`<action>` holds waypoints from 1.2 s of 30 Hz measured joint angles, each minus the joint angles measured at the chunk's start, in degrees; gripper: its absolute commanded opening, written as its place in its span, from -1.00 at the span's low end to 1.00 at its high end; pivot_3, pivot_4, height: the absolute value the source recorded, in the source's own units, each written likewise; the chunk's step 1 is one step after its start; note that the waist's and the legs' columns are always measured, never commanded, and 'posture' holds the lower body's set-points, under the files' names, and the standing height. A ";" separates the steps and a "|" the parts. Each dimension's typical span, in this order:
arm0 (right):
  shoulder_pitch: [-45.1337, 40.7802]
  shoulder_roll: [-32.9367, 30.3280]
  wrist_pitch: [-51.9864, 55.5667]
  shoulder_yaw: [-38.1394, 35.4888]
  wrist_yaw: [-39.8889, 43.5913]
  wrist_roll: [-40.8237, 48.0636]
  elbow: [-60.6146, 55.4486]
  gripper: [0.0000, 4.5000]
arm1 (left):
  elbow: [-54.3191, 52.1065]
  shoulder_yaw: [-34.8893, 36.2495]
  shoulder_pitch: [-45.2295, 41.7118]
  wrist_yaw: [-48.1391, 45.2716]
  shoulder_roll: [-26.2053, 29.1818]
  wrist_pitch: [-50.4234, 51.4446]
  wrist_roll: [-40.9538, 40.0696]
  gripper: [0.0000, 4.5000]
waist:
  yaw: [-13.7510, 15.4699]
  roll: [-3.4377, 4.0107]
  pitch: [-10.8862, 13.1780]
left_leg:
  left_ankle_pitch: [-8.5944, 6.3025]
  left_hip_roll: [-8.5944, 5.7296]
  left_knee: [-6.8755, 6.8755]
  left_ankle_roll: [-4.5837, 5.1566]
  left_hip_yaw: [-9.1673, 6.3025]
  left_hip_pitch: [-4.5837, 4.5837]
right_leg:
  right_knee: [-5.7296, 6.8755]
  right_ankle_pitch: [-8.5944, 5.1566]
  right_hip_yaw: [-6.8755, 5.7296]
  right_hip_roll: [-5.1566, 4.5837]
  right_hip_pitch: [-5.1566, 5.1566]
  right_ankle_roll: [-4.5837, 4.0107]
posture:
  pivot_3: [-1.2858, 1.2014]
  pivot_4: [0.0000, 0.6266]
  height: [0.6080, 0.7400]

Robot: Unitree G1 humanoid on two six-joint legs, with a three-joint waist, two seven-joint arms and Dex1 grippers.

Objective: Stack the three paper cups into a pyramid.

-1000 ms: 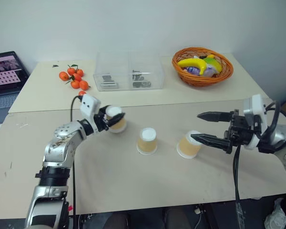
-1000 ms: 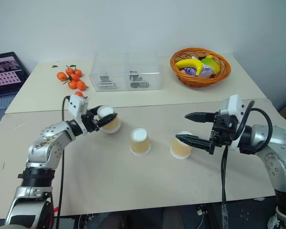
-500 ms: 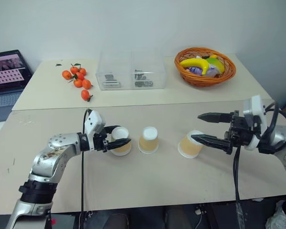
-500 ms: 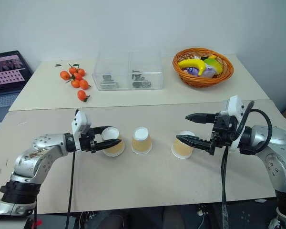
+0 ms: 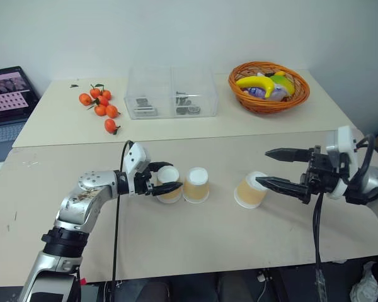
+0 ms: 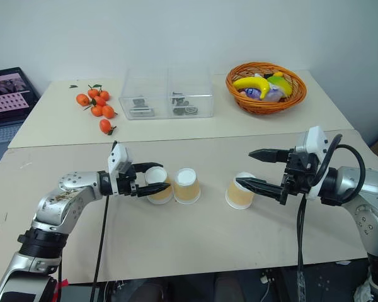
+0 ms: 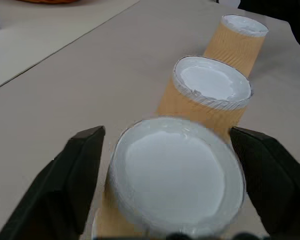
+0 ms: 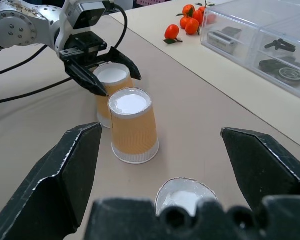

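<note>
The left end effector (image 6: 152, 181) has its fingers spread around the left cup (image 6: 157, 184), with a gap showing on both sides, so it is released rather than clenched. That cup stands upside down on the bench (image 6: 195, 242), just beside the middle cup (image 6: 186, 185), also upside down; the two look to be touching or nearly so. The right cup (image 6: 240, 190) stands well apart from them toward the bench's right edge, upside down too, with the fingers of the right end effector (image 6: 259, 168) well above it. That end effector is spread wide and holds nothing.

Beyond the cups, on the far half of the bench, sit a clear box (image 6: 170, 94) with small dark parts inside, a cluster of tangerines (image 6: 94, 108) toward the far left corner, and a wicker basket (image 6: 266, 102) with a banana (image 6: 254, 83) toward the far right corner. A laptop (image 6: 9, 94) stands off the left edge.

A seam runs across the bench between the cups and those things. The near half, in front of the cups, is bare up to the near edge, and open surface lies between the middle and right cups.
</note>
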 measured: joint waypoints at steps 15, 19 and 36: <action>1.00 -2.04 -0.20 -0.74 2.04 -0.98 5.08 1.00 | -14.57 16.97 1.09 8.64 3.16 11.73 -16.79 0.97 | -0.14 -0.01 0.01 | 0.00 0.02 0.06 0.00 0.00 -0.03 | 0.03 0.03 0.00 0.00 -0.05 0.00 | 0.03 -0.52 0.97; 3.73 -3.40 -3.93 -0.14 2.96 -7.45 10.73 1.00 | -21.74 25.14 3.30 7.77 9.25 17.03 -27.60 0.97 | -0.12 0.03 -0.02 | 0.00 -0.01 0.06 0.01 0.01 -0.02 | 0.00 0.03 0.02 0.00 -0.03 0.01 | 0.03 -0.52 0.97; 5.54 2.06 -11.44 4.67 2.11 -16.26 15.73 1.00 | -37.18 16.21 21.34 -2.31 19.08 13.22 -24.13 0.97 | -0.29 0.07 0.01 | -0.03 0.09 0.01 0.05 0.06 0.54 | 0.01 -0.12 0.05 0.08 0.85 -0.01 | 0.03 -0.52 0.97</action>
